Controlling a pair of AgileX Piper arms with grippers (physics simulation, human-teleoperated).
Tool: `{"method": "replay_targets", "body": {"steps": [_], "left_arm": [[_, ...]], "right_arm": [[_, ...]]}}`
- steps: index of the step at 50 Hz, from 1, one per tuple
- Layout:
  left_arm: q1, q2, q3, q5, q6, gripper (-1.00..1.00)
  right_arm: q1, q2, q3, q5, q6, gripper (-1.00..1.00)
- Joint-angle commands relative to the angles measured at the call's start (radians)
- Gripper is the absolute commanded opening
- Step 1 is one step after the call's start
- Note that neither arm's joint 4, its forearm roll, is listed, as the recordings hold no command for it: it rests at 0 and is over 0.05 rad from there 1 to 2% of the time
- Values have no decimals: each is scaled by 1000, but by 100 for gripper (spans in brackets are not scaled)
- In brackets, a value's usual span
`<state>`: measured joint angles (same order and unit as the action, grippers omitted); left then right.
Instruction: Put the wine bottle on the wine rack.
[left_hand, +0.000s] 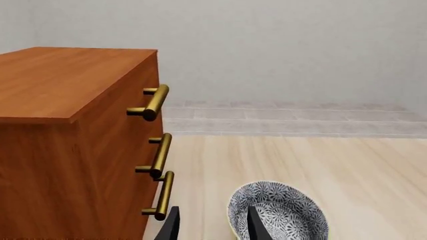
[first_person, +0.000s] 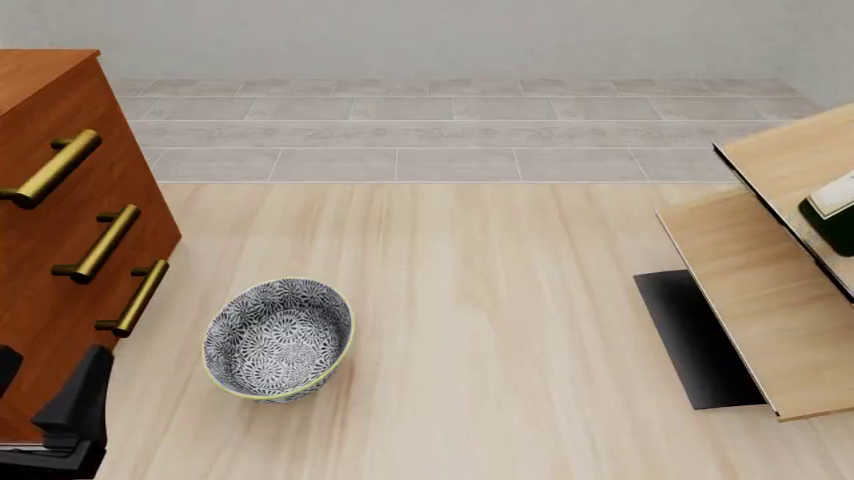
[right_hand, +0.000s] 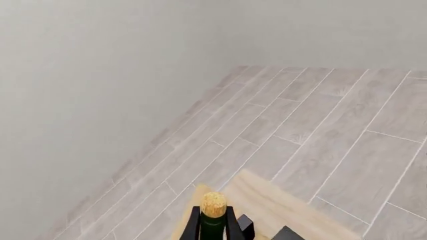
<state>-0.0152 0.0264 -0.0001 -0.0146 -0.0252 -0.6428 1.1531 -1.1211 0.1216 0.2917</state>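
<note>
Pale wood table (first_person: 507, 330) | right hand (right_hand: 213, 225) clamps green glass wine bottle (right_hand: 213, 222) | left hand (left_hand: 212, 225) released

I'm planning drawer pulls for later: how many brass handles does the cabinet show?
3, all on the cabinet front at the table's left: top handle, middle handle, lowest handle. Any below may be hidden.

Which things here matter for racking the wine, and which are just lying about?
Job: dark green glass wine bottle with tan cork, pale light-wood slanted-panel wine rack, right hand around the bottle's neck.
Lying about: blue-and-white patterned bowl, reddish-brown cabinet with brass handles.
</note>
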Motion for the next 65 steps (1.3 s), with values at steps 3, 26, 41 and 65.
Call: {"method": "replay_targets", "body": {"steps": [3, 26, 41, 65], "left_arm": [[-1, 5, 0, -3, 2, 100], [-2, 46, 0, -47, 7, 100], [-1, 29, 0, -25, 13, 100], [-3, 92, 0, -79, 19, 100]], "right_arm": [[-16, 77, 62, -4, 24, -100], [-30, 156, 65, -49, 27, -100], [-27, 182, 76, -81, 24, -100], [-26, 202, 93, -116, 23, -100]]}}
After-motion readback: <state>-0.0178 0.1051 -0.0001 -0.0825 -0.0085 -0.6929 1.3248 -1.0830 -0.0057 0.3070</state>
